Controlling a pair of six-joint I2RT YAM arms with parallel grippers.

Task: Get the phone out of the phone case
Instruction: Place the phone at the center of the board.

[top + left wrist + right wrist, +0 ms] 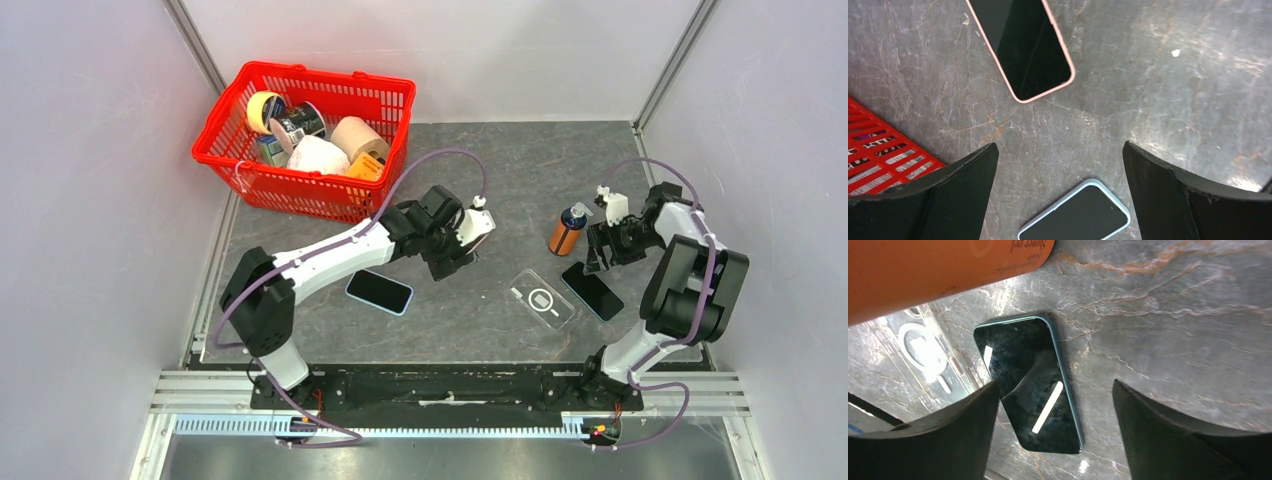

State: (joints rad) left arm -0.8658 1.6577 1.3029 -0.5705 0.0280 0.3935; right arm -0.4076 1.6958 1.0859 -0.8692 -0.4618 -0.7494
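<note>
Clear plastic phone case [541, 298] lies flat on the desk [500, 180], empty. Dark phone [1030, 385] just beside it, screen up, glossy, teal-edged, no visible damage. Right pincer [1054, 385] above it, jaws wide, holding nothing. Left pincer [1060, 147] also wide, empty. Risk: orange bottle [566, 233] stands close by the right pincer; a careless swing could topple it onto the phone.

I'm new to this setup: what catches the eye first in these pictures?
The bright red basket, packed full, at the far left corner grabs the eye first. Right of centre a clear phone case lies empty with a dark phone bare beside it and an orange bottle just behind. The left gripper and right gripper both hang open, holding nothing.
</note>
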